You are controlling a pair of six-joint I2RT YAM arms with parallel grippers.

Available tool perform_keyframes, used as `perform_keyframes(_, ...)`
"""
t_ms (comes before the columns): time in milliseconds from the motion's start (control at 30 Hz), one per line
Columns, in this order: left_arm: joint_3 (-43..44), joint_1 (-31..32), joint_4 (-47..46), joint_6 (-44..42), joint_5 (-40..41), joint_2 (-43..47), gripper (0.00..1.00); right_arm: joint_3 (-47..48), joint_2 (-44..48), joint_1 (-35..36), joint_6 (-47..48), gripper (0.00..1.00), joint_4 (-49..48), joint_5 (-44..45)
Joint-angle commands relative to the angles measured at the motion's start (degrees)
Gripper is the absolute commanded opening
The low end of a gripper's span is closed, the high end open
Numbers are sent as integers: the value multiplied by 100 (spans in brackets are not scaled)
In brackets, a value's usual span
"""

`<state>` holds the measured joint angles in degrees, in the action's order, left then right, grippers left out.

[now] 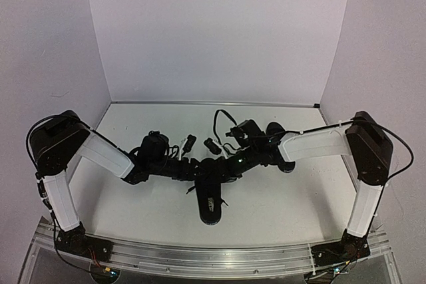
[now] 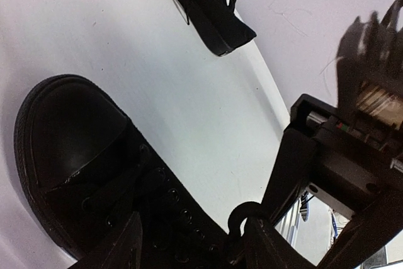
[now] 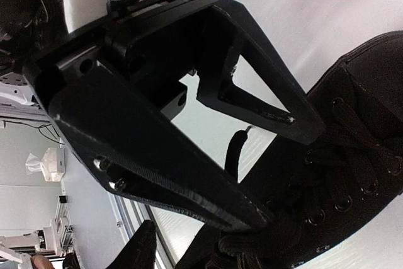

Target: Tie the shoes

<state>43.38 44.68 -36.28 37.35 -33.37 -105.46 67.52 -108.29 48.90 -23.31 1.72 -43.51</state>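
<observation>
Left gripper (image 2: 192, 218) — jaws spread — faces right gripper (image 1: 223, 165) above one shoe (image 1: 210, 205).

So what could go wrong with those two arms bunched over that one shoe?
The left gripper and right gripper sit very close above the shoe, so they might bump. The thin lace by the left gripper could slip away. Nothing visible pins the shoe, so a tug may drag it.

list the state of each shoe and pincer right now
near shoe: upright on its sole, laces threaded, no bow visible
far shoe: upright, nothing touching it
left pincer: open over the near shoe's laces
right pincer: by the same laces, open or shut unclear
</observation>
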Motion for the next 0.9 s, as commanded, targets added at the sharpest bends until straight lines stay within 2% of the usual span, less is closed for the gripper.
perform_keyframes(0,31,-4,-793,287,-334,-101,57,274,-199,38,90,41,-118,-168)
perform_keyframes(233,-54,-4,-1043,369,-413,-137,56,319,-299,39,49,41,-299,-263)
perform_keyframes(333,-87,-6,-1023,298,-418,-97,59,344,-343,40,31,40,-311,-306)
perform_keyframes(567,123,88,-164,-189,-304,-65,58,367,-302,42,32,40,-321,-308)
perform_keyframes(867,-174,94,92,-263,-57,196,42,178,-140,38,30,40,-289,-189)
